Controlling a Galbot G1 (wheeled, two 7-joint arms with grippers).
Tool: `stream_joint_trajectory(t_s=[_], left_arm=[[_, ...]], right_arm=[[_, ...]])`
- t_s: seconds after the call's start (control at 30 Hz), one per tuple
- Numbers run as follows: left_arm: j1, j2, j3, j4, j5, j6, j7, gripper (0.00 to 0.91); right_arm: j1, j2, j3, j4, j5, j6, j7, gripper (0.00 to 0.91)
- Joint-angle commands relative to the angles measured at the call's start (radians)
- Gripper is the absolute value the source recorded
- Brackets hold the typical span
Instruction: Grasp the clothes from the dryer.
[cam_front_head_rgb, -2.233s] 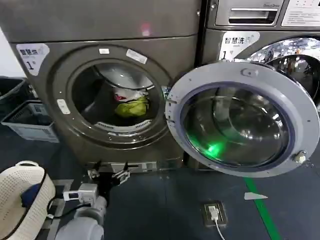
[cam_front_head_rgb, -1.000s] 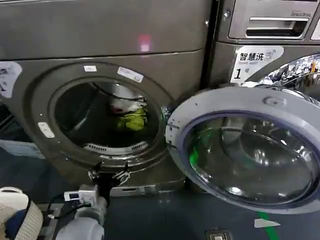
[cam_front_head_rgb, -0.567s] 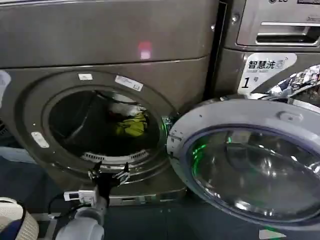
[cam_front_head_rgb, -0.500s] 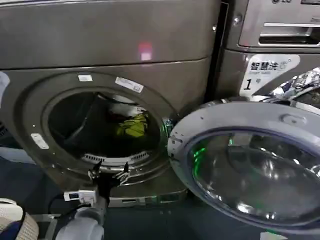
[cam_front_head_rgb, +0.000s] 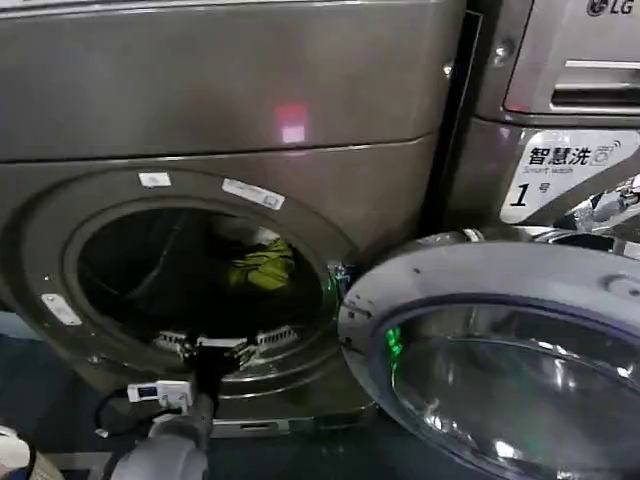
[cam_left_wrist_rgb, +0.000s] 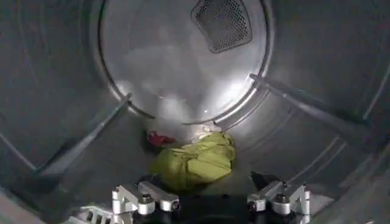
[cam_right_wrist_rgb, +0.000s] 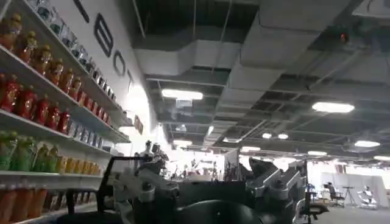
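The dryer (cam_front_head_rgb: 220, 90) stands with its round porthole open and its grey-rimmed glass door (cam_front_head_rgb: 470, 270) swung out to the right. The clothes (cam_front_head_rgb: 260, 265), a yellow-green bundle, lie deep in the drum. My left gripper (cam_front_head_rgb: 218, 348) is at the porthole's lower rim, pointing inward. In the left wrist view the clothes (cam_left_wrist_rgb: 195, 164) rest on the drum floor just ahead of the left gripper (cam_left_wrist_rgb: 207, 190), with a white piece bearing red marks (cam_left_wrist_rgb: 159, 139) behind them. That gripper is open and apart from the fabric. My right gripper (cam_right_wrist_rgb: 207, 176) is open and empty, aimed up at a ceiling.
A like machine (cam_front_head_rgb: 560, 60) with a recessed handle slot stands to the right, behind the open door. Drum ribs (cam_left_wrist_rgb: 304, 106) and a squarish mesh vent (cam_left_wrist_rgb: 222, 21) line the drum. A white basket's edge (cam_front_head_rgb: 8, 455) shows at the bottom left.
The head view has closed in on the dryer. My left gripper has gone from below the porthole up to its lower rim. The basket is now almost out of sight.
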Motion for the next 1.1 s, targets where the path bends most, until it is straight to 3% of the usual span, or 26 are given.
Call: stream_joint_trajectory(t_s=[0.03,0.43,0.83,1.1], left_arm=[[0.000,0.000,0.000,0.000,0.002,0.049,0.000,0.907],[-0.082,0.005,0.001,0.101,0.062,0.049,0.004,0.907],[-0.484,0.024,-0.022,0.506,0.067,0.049,0.017,0.907],[-0.695,0.030,-0.017,0.774,0.095,-0.024,0.023,0.907]], right_arm=[[0.002,0.000,-0.002,-0.003,-0.001,0.001,0.000,0.907],[-0.001,0.005,-0.005,-0.018,-0.013,0.016,0.002,0.907],[0.019,0.006,-0.023,-0.012,-0.010,0.017,0.001,0.907],[0.018,0.003,-0.021,-0.015,-0.009,0.017,0.000,0.907]])
